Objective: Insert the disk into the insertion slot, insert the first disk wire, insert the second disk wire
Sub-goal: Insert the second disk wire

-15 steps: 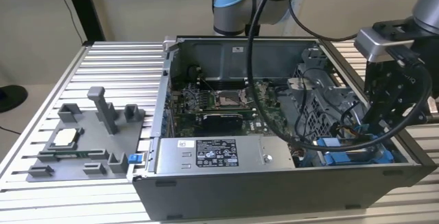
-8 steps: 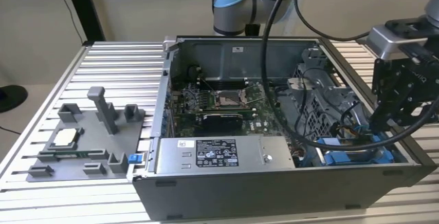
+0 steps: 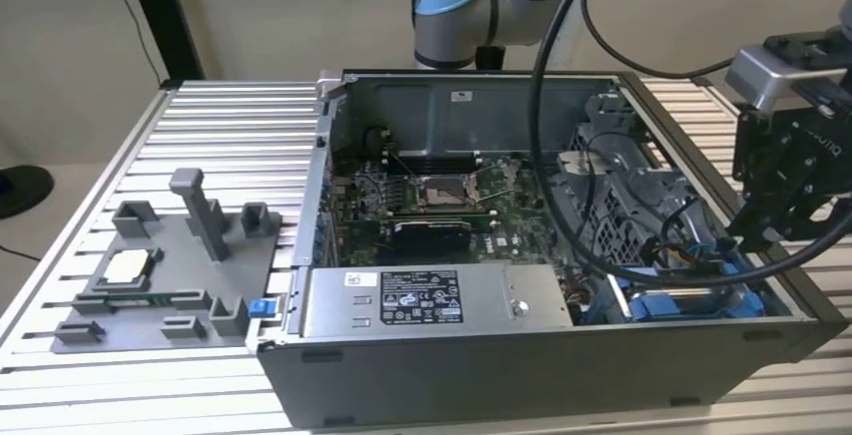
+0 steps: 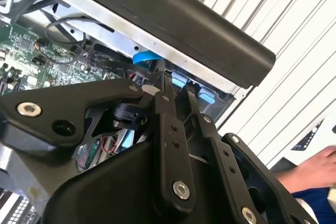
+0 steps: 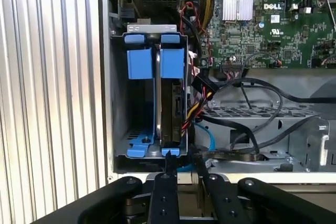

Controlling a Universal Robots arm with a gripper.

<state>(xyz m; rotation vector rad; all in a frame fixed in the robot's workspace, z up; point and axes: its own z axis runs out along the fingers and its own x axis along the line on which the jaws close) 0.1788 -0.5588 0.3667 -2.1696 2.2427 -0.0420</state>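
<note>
Looks from the exterior view onto an open computer case (image 3: 533,375) lying on a ribbed metal tabletop (image 3: 226,126). Shows the pincer (image 3: 759,230) at the exterior view's right, hanging over the case's near corner, just above the insertion slot (image 3: 679,305) with its bright blue rails.

Looks straight down into that slot (image 5: 139,64) in the first wrist view. Finds the disk (image 5: 170,108) already standing on edge inside it, seated in one of two blue-tabbed rails, with the neighbouring rail bare. Puts the pincer (image 5: 184,163) close to the disk's near end, apart from it, released, with a gap between the fingertips (image 5: 168,163) and nothing seen in the gap.

Catches a bundle of red, yellow and black wires (image 5: 195,106) running up against the disk's side, and a thin blue cable (image 5: 209,137) curving just beside it; plugged in or not, cannot tell.

Reads, as a judgement, as the first step done and the first wire step in hand. Calls for a fine, steady approach: little room between disk, wires and grey cage (image 5: 236,113), and soft cables likely to slip or snag.

Also takes in a person's hand (image 4: 315,169) beyond the case in the second wrist view, well apart from the pincer (image 4: 176,85).
</note>
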